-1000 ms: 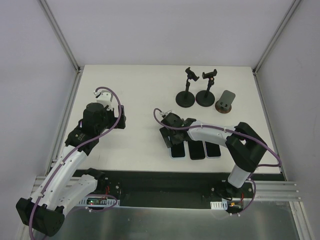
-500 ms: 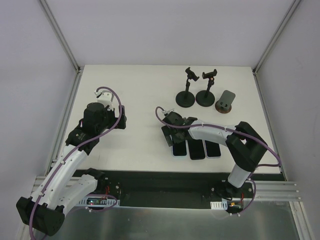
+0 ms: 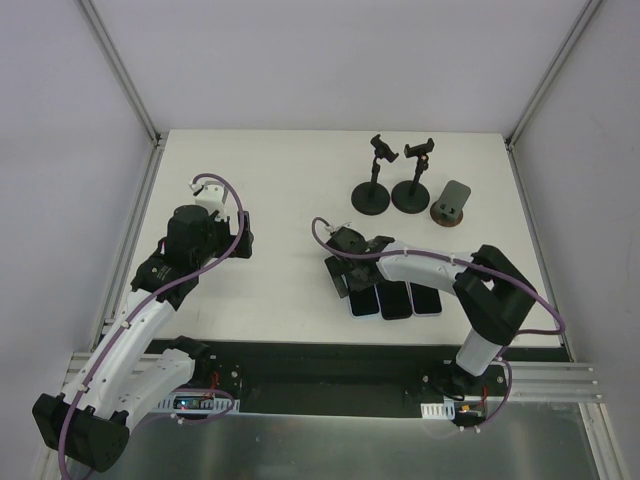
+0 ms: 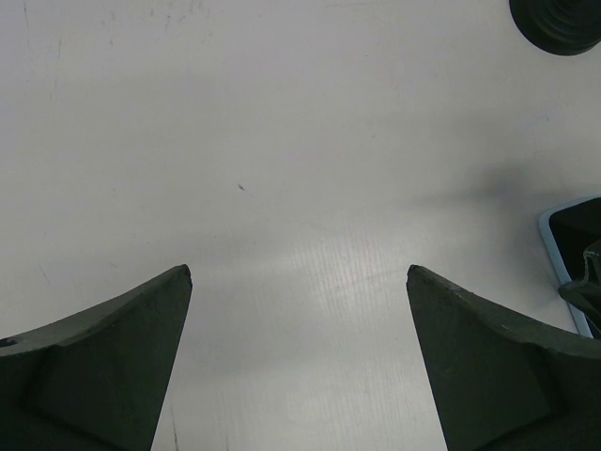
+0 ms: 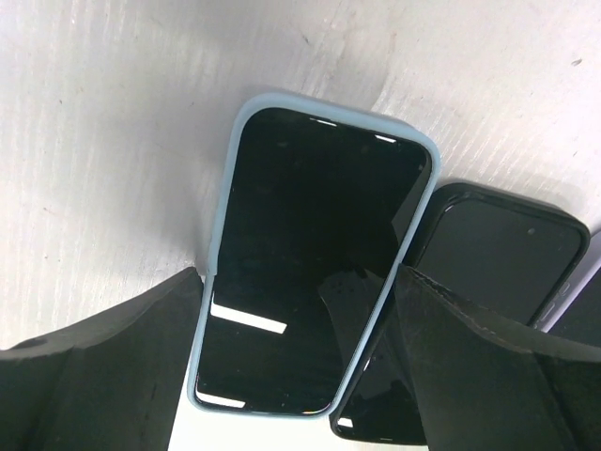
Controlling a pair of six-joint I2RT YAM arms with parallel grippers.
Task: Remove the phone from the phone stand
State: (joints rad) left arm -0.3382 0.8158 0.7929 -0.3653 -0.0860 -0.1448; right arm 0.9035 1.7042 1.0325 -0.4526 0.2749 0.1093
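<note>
Three phones lie flat, side by side, near the table's front: a light-blue-cased phone [image 3: 363,303] [image 5: 319,207], a black one [image 3: 393,299] [image 5: 488,254] and a third [image 3: 426,299]. My right gripper [image 3: 350,280] [image 5: 302,272] hovers low over the light-blue phone, open, one finger along each long edge. At the back are three empty phone stands: two black clamp stands [image 3: 372,197] [image 3: 411,195] and a grey cradle [image 3: 452,205]. My left gripper [image 3: 243,240] [image 4: 299,271] is open over bare table on the left, holding nothing.
White walls and metal rails close in the table on three sides. The left wrist view catches a black stand base [image 4: 559,23] at its top right and the light-blue phone's corner [image 4: 573,244] at its right edge.
My right gripper and the light-blue phone under it have shifted slightly right, closer to the black phone. The left arm has not moved.
</note>
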